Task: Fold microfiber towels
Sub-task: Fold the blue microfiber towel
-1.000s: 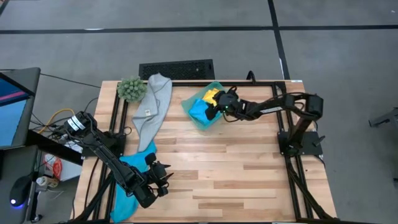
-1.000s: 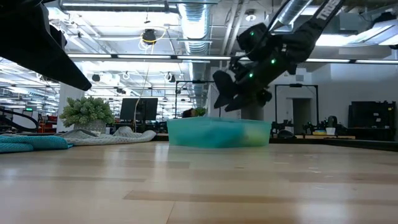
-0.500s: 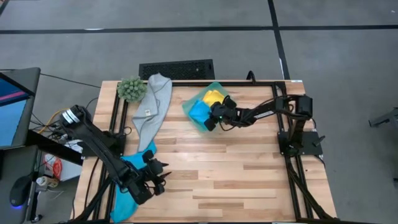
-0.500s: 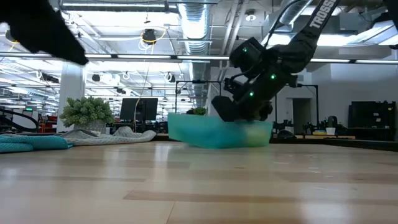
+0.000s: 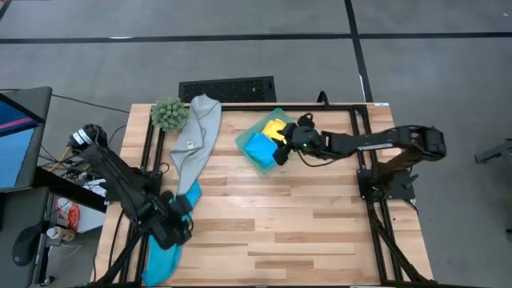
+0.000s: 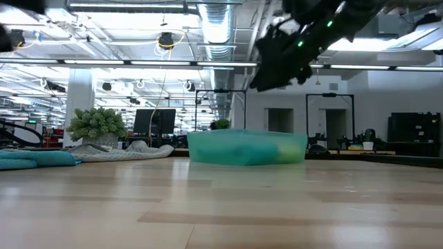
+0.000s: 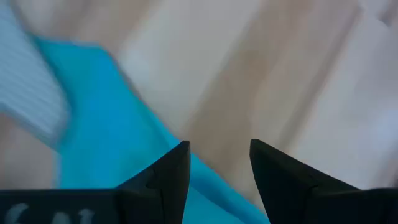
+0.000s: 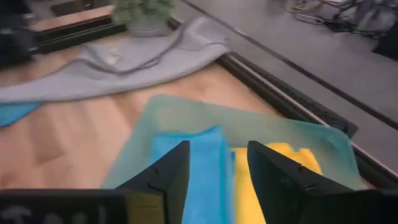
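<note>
On the wooden worktop (image 5: 288, 216) a translucent teal tray (image 5: 278, 117) sat toward the far edge, with a folded blue towel (image 5: 259, 146) and a folded yellow towel (image 5: 274, 128) lying side by side inside it. The right gripper (image 5: 286, 141) hovered above the tray, just over the two folded cloths; its jaws stood parted and held nothing. A grey towel (image 5: 195, 138) lay stretched out limp near the far left corner, beside a small green plant ball (image 5: 169, 114). A second blue towel (image 5: 172, 236) lay crumpled at the worktop's left edge, its far end touching the grey one. The left gripper (image 5: 178, 218) hung over that blue cloth, jaws open with a gap between them and nothing gripped.
</note>
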Available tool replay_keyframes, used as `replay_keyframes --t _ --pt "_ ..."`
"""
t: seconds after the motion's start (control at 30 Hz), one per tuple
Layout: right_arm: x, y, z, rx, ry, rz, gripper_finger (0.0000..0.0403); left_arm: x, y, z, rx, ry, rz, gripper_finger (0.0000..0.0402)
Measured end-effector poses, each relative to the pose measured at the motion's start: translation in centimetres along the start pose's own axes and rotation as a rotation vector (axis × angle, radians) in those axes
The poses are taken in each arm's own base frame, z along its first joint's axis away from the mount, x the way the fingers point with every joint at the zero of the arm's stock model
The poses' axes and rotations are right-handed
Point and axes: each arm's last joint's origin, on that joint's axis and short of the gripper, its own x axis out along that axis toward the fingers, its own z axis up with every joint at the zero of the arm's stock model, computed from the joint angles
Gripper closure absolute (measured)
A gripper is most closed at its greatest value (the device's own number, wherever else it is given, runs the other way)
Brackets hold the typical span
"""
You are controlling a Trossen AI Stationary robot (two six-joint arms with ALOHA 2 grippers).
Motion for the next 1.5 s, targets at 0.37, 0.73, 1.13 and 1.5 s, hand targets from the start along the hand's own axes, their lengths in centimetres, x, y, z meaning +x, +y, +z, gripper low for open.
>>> replay_keyframes --t 0.37,0.73,1.13,1.5 --pt "-2.6 4.3 -0.8 -0.051 -0.001 0.140 0.0178 4.2 -6.3 -7.9 -0.148 0.146 -0.086 0.0242" --pt "-2.9 6.2 -1.6 -0.027 0.010 0.193 0.0182 5.4 -9.0 -9.2 -0.052 0.099 0.369 0.0242" --pt "-4.3 8.3 -2.4 -0.045 0.018 0.270 0.0186 8.0 -10.9 -8.4 0.045 0.078 0.213 0.0242" --pt "-6.3 10.7 -3.1 -0.017 0.003 0.372 0.0188 8.7 -14.0 2.4 0.407 -0.271 0.022 0.0242"
